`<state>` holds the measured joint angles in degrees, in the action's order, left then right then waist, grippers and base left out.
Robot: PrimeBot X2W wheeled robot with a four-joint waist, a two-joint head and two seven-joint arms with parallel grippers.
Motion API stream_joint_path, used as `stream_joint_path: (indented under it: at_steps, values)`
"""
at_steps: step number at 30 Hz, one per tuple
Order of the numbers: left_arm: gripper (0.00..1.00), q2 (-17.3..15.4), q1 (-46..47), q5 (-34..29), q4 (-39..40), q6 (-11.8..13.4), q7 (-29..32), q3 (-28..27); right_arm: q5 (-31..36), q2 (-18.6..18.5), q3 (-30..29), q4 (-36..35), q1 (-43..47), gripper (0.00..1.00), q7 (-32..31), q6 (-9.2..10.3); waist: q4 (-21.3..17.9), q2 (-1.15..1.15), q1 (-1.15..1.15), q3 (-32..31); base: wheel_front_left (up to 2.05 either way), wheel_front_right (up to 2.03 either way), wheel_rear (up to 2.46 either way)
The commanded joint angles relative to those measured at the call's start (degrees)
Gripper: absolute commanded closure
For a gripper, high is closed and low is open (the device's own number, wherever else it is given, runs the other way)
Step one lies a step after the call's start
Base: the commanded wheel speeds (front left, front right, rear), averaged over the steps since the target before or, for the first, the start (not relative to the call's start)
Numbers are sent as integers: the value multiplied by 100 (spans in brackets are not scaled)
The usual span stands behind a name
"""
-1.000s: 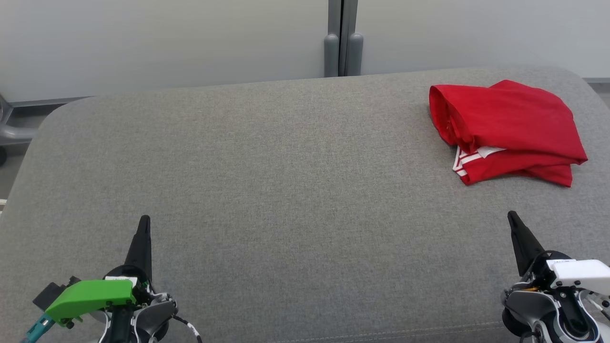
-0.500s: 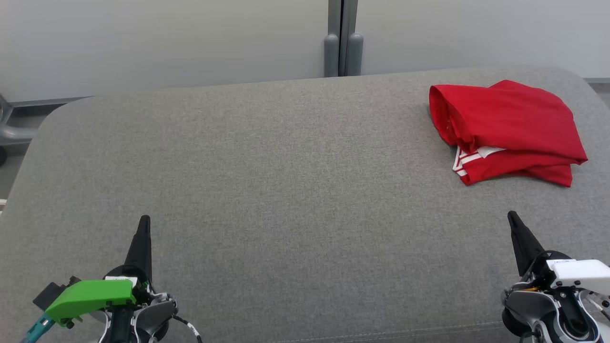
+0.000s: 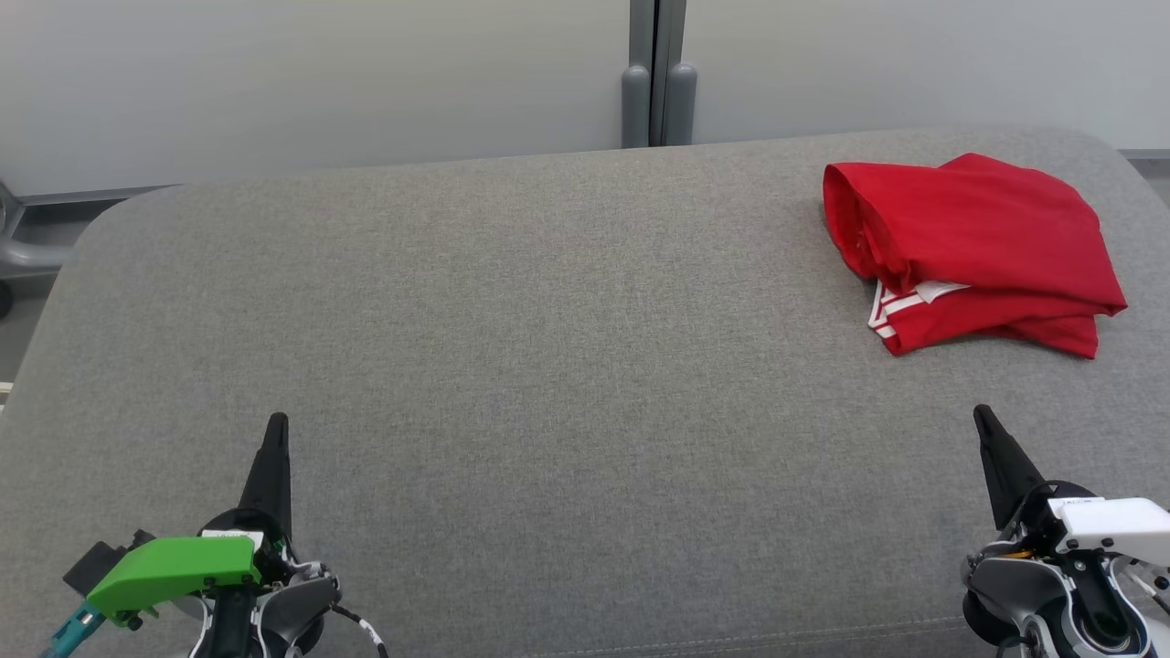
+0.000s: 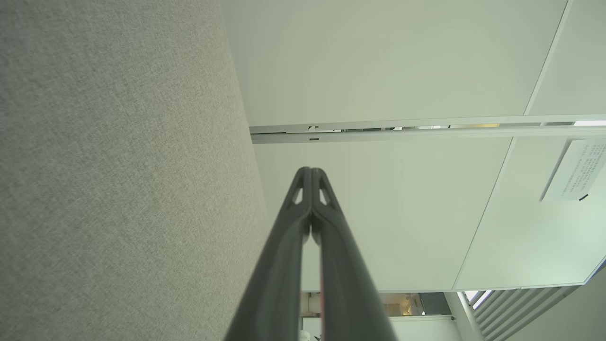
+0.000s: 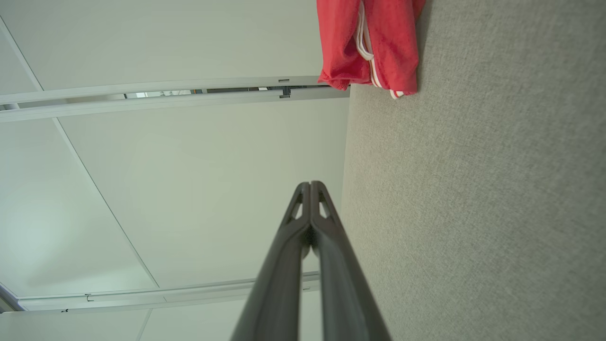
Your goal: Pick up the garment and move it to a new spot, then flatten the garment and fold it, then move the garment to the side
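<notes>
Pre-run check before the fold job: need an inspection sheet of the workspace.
Surface: grey fabric pad, smooth, rounded far corners.
Job's things: red garment, folded, white stripes showing, at the pad's far right.
Clutter: nothing seen.
Grippers: left gripper and right gripper at the near edge, fingers shut, holding nothing, apart from the garment.
Cables: thin striped cable at the left gripper's base; teal plug on its other side.
Surroundings: pale wall panels and a grey post behind the pad.
</notes>
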<state>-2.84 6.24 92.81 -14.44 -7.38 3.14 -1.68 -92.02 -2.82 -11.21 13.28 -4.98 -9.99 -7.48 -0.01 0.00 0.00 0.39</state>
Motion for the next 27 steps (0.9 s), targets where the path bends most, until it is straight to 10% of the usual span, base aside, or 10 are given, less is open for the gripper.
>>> stream_joint_path:
  at_steps: [1,27]
  values:
    - [100,-7,88,24,2,-27,14,-1,-24,-7,-10,-22,-27,100,4,-2,0,0,0,0,0,0,0]
    - [100,-8,88,25,3,-27,14,1,-24,-8,-8,-22,-27,100,5,-2,0,0,0,0,0,0,0]
